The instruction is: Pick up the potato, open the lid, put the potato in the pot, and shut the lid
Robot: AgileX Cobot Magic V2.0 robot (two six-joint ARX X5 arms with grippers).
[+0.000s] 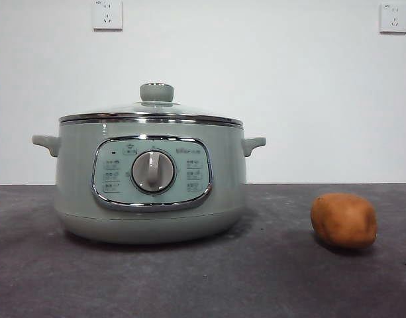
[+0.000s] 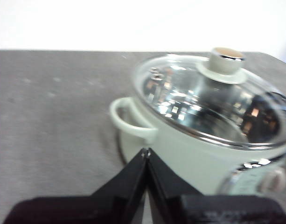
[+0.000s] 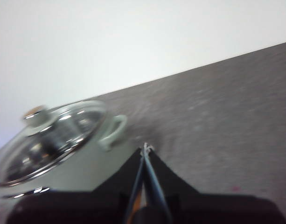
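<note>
The small marks around the dial on the pot (image 1: 150,192) are too tiny to read from the front, and both wrist pictures are fuzzy. In the left wrist view the pot's far side runs off the picture edge, and the left tool (image 2: 146,151) covers part of its wall. In the right wrist view the lid (image 3: 52,140) and pot are cut off at the edge, the right tool (image 3: 146,149) hides the pot's lower wall, and only a bit of the potato (image 1: 344,220) shows between the tool's fingers.

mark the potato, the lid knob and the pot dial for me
potato (image 1: 344,220), front view, middle of its skin
lid knob (image 1: 156,92), front view, side of the knob
pot dial (image 1: 153,171), front view, centre of the dial
</note>
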